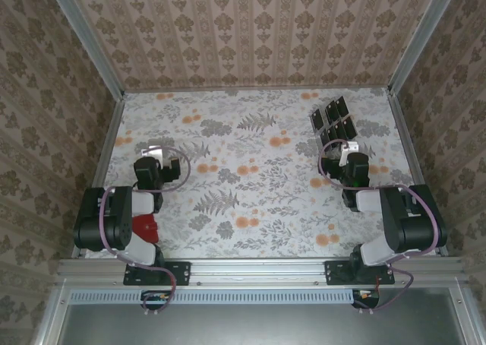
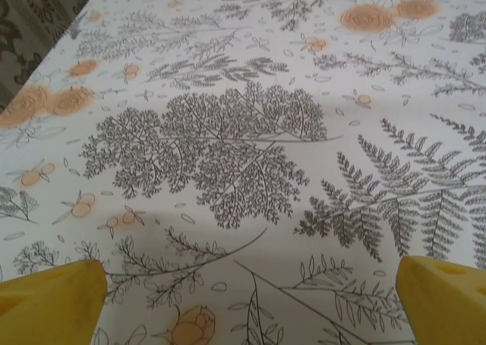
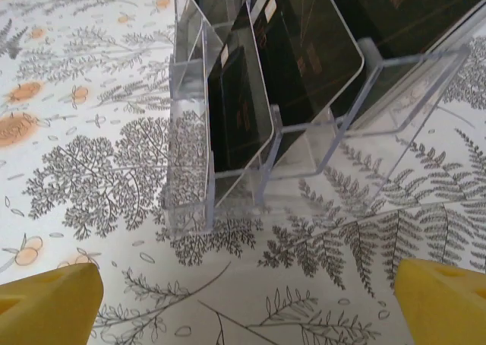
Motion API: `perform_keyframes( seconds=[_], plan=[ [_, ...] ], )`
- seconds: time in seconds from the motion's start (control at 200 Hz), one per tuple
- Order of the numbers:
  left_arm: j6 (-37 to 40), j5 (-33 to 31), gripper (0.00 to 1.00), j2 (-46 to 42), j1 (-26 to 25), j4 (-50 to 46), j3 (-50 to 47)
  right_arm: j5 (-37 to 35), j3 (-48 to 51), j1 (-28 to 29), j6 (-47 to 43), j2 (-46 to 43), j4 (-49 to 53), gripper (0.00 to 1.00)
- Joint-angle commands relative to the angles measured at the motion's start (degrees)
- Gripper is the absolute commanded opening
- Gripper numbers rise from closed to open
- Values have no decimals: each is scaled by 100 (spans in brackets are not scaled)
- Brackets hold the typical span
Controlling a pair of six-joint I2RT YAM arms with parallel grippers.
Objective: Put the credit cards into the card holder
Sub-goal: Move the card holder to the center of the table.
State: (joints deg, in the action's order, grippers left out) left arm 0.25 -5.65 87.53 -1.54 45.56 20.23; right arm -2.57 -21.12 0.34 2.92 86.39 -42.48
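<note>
Right jaws are wide open, gripping nothing. The credit cards (image 3: 304,49) are just in front of them, not touching, by the far right corner of the desk (image 1: 250,200). The cards stand on edge & lean back, black faces twd the jaws. They sit in slots of a clear plastic rack (image 3: 190,178), one row behind another, rows going near to far. Left jaws are wide open too, over bare desk, gripping nothing. The card holder (image 1: 144,226) is red & lies by the near left corner, partly hidden by the left arm (image 1: 114,219), so can't tell which way it points. It's well apart from the cards.
</note>
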Motion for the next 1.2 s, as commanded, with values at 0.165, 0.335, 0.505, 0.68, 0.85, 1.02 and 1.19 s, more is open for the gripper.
perform_keyframes(
  seconds=[0.165,0.335,0.505,0.68,0.85,1.02,1.19],
  plan=[
    [217,-73,100,97,-38,560,234,-104,-234,63,-116,124,-647,100],
    [200,-32,100,102,-13,542,241,-104,-235,64,-116,135,-634,100],
    [203,-28,100,100,-8,537,245,-79,-260,57,-107,148,-589,100],
    [203,-33,100,97,-13,542,234,-68,-263,54,-107,141,-595,100],
    [298,136,100,86,-29,581,218,-17,-262,53,-131,46,-524,100],
    [432,-116,100,-205,-200,322,256,-39,-333,53,-127,-498,90,100],
    [534,-852,100,-719,-482,-578,546,-311,-481,51,135,-1340,1242,100]
  ],
)
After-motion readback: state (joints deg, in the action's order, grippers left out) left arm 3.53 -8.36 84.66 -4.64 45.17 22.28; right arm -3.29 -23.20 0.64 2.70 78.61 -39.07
